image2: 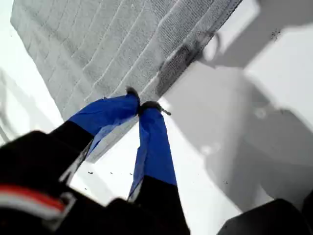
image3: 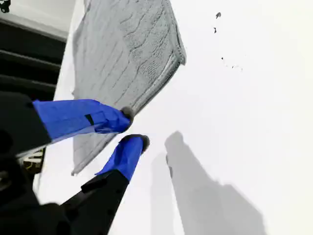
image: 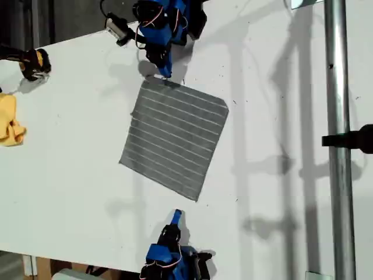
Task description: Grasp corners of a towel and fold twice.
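The grey towel (image: 173, 139) with thin white stripes lies flat on the white table, set like a diamond in the exterior view. My first gripper (image2: 141, 105) is the blue one at the top of the exterior view (image: 164, 71). Its tips are shut together above the towel's (image2: 112, 49) edge, close to the top corner (image: 150, 79). My second gripper (image3: 136, 128) comes from the bottom of the exterior view (image: 176, 217). Its fingers stand slightly open, just short of the towel (image3: 122, 49), near the bottom corner (image: 198, 199). Nothing is between them.
A crumpled yellow cloth (image: 10, 123) and a black-and-yellow object (image: 32, 63) lie at the exterior view's left. A metal pole (image: 337, 116) with a black clamp (image: 352, 140) runs down the exterior view's right. The table's front edge is near the second arm's base.
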You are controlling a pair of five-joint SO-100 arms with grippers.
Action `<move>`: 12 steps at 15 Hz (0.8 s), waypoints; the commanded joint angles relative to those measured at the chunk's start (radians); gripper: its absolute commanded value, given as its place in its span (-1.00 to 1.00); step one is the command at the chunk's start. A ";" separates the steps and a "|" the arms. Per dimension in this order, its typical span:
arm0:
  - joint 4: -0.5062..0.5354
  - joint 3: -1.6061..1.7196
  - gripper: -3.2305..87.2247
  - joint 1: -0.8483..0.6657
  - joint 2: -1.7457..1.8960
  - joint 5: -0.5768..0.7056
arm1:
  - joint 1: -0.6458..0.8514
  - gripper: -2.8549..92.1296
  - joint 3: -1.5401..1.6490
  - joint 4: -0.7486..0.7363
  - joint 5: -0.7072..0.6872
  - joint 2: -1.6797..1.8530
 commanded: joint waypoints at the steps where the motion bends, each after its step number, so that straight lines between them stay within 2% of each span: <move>1: -0.003 0.003 -0.98 -0.149 0.006 -0.350 | -0.061 -0.94 -0.031 0.009 -0.003 0.002; 8: -0.002 0.003 -0.98 -0.144 0.006 -0.351 | -0.064 -0.94 -0.034 0.002 0.003 0.003; 12: -0.002 0.003 -0.98 -0.144 0.006 -0.353 | -0.143 -0.94 -0.160 0.023 0.006 -0.005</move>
